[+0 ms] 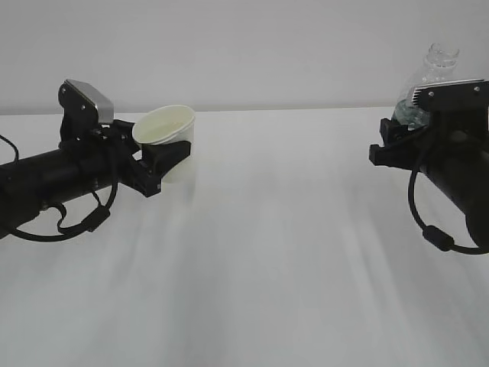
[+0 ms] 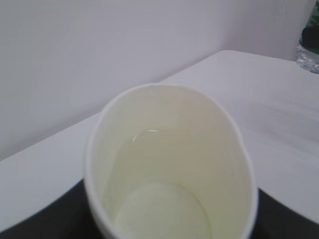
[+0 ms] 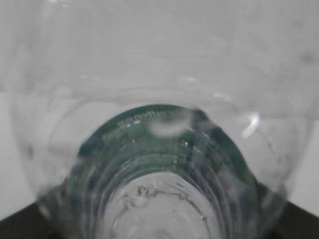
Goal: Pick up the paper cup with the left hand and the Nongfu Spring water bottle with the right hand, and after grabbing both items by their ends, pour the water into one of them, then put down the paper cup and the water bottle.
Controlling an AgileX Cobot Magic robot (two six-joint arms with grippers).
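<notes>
Over on the left, the left hand's claw (image 1: 164, 160) pinches the paper cup (image 1: 172, 138) above the white bench (image 1: 267, 252); far right, the right hand's claw (image 1: 393, 141) clamps the Nongfu Spring water bottle (image 1: 432, 76), neck raised. Looking down from the left wrist, water (image 2: 159, 199) sits in the cup. From the right wrist, the bottle's ribbed body and green label fill everything.

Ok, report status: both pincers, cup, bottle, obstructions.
Left pincer shut on paper cup, water inside. Right pincer shut on water bottle, upright. Table between them bare.
</notes>
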